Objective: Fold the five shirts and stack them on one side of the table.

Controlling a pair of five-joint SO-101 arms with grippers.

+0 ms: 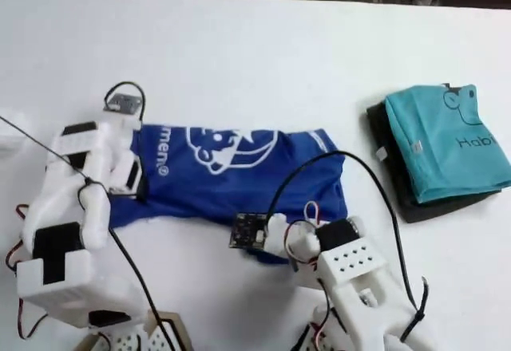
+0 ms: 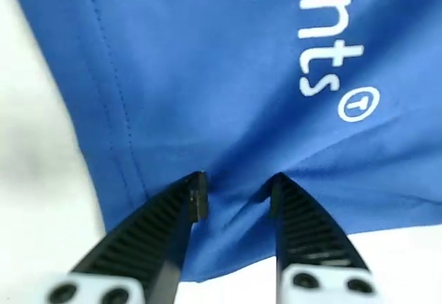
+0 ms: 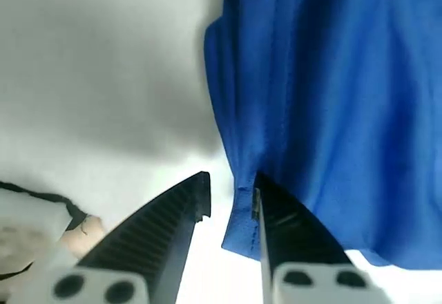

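A blue shirt (image 1: 231, 175) with white print lies lengthwise across the middle of the white table (image 1: 239, 48), partly folded into a long band. My left arm (image 1: 80, 199) is at the shirt's left end. The left gripper (image 2: 238, 195) is open, and both tips press into the blue cloth (image 2: 207, 76), which puckers between them near its hem. My right arm (image 1: 351, 263) is at the shirt's near right corner. The right gripper (image 3: 230, 195) is open and straddles the edge of the blue fabric (image 3: 345, 110), one finger on the cloth and one over the bare table.
At the right side, a folded teal shirt (image 1: 447, 143) rests on a folded black shirt (image 1: 435, 206). A black cable (image 1: 375, 183) loops from the right arm over the blue shirt's right end. The table's far half is bare.
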